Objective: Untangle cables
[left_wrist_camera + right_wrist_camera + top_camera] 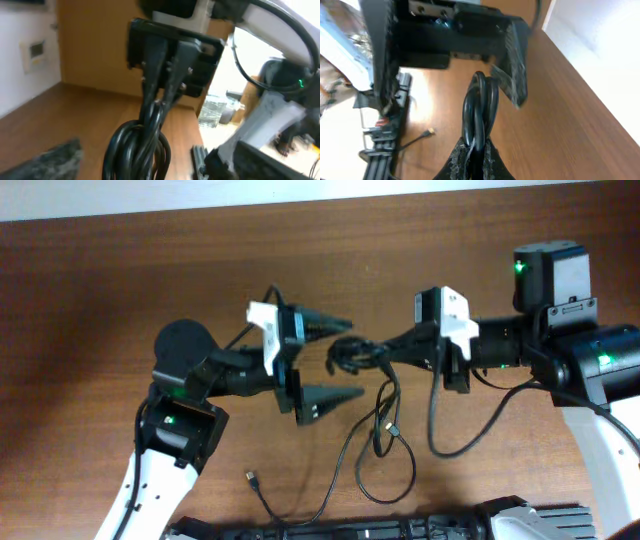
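The cables are thin black cords. Their knotted bundle [349, 352] hangs well above the wooden table, between the two arms. My right gripper [383, 350] is shut on that bundle, and in the right wrist view its fingertips [470, 152] pinch the looped cords [480, 107]. My left gripper [355, 357] stands wide open, one finger on each side of the bundle without touching it. In the left wrist view the bundle [140, 147] hangs from the right gripper's closed fingers. Loose cord trails down the table to a loop [385, 480] and a plug end [250, 476].
A black ridged rack [400, 528] lies along the table's front edge. The right arm's own thicker wire [470, 435] sags beside the loose cord. Bare wood stretches across the back and far left of the table [100, 280].
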### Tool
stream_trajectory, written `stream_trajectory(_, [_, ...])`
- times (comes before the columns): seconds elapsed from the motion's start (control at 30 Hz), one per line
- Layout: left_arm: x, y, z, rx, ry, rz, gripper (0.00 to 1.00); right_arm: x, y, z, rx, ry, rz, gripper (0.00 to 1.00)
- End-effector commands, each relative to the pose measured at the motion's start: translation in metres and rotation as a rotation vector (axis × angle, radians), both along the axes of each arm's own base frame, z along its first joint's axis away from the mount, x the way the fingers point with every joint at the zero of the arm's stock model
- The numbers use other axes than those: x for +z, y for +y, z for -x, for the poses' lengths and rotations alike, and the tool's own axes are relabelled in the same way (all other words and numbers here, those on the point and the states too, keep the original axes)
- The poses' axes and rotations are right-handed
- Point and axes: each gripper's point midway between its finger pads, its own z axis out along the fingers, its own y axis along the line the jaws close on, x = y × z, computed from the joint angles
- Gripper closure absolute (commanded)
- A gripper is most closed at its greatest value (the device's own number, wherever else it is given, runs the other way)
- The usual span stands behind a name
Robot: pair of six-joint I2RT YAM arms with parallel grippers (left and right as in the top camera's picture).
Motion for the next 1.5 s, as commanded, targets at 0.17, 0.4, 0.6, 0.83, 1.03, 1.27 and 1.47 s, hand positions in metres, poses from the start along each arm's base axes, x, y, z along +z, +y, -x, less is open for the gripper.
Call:
stream_trajectory(0.17, [-0.011, 0.016, -0.049, 0.273, 0.858, 0.149, 0.01, 0.036, -0.016, -0.05, -0.307, 0.174, -0.14, 0.96])
stream_trajectory(0.4, [0.007, 0.002, -0.051, 0.295, 0.946, 0.263, 0.25, 0.045, -0.009, -0.04, -0.228, 0.172, -0.178, 0.96])
stream_trajectory(0.6, [-0.01, -0.006, -0.067, 0.34, 1.15, 0.307, 0.37, 0.06, -0.001, -0.025, -0.109, 0.149, -0.234, 0.96])
stream_trajectory(0.83, [-0.014, -0.015, -0.076, 0.289, 1.313, 0.356, 0.3, 0.063, 0.001, -0.019, -0.063, 0.137, -0.248, 0.96])
stream_trajectory(1.03, [-0.002, -0.033, -0.058, 0.207, 1.279, 0.341, 0.38, 0.064, 0.001, -0.02, -0.057, 0.108, -0.244, 0.96])
stream_trajectory(1.27, [0.013, -0.031, -0.061, 0.191, 1.244, 0.401, 0.87, 0.064, 0.001, -0.02, -0.056, 0.107, -0.245, 0.96])
stream_trajectory(1.47, [0.017, -0.027, -0.068, 0.232, 1.175, 0.433, 1.0, 0.063, 0.001, -0.019, -0.058, 0.115, -0.243, 0.91])
